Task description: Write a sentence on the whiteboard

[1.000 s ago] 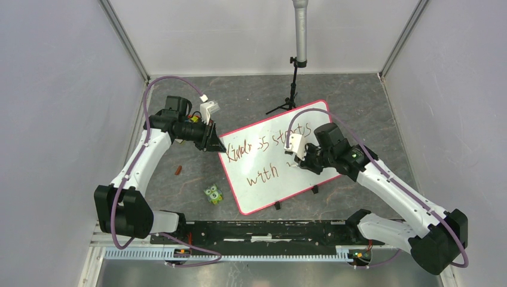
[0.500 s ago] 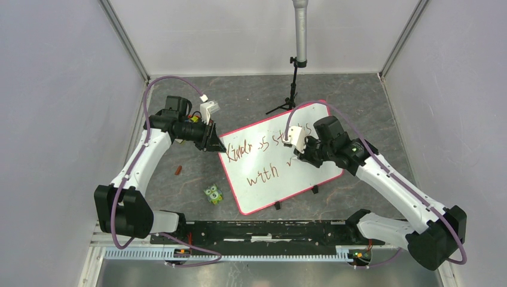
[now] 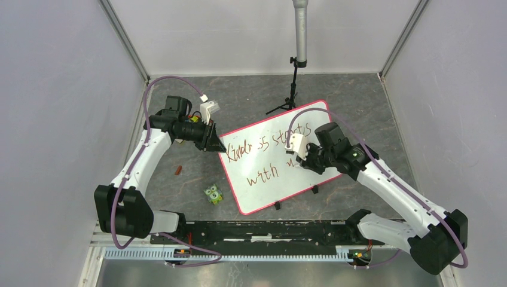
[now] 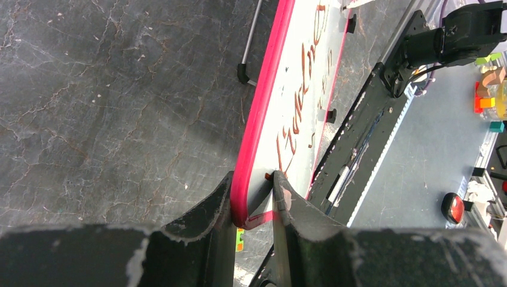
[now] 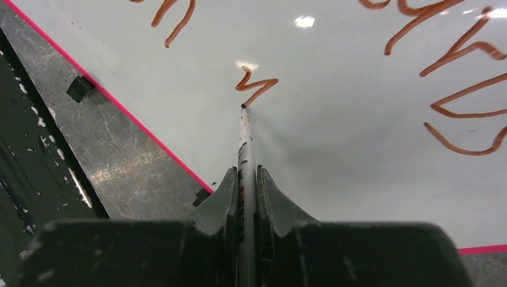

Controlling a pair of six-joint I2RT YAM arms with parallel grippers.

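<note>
Grey table (image 3: pixel 251 101) with whiteboard (image 3: pixel 281 185), owl toy (image 3: pixel 213 194)

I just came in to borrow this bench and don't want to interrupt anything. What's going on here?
Two robot arms are writing on a whiteboard. The left arm has its jaws clamped on the board's red frame at its left corner, apparently steadying it. The right arm has its jaws shut on a thin marker, whose tip touches the board at the end of a small zigzag stroke. The sentence so far reads roughly "Kindness starts with", so it looks unfinished.
</note>
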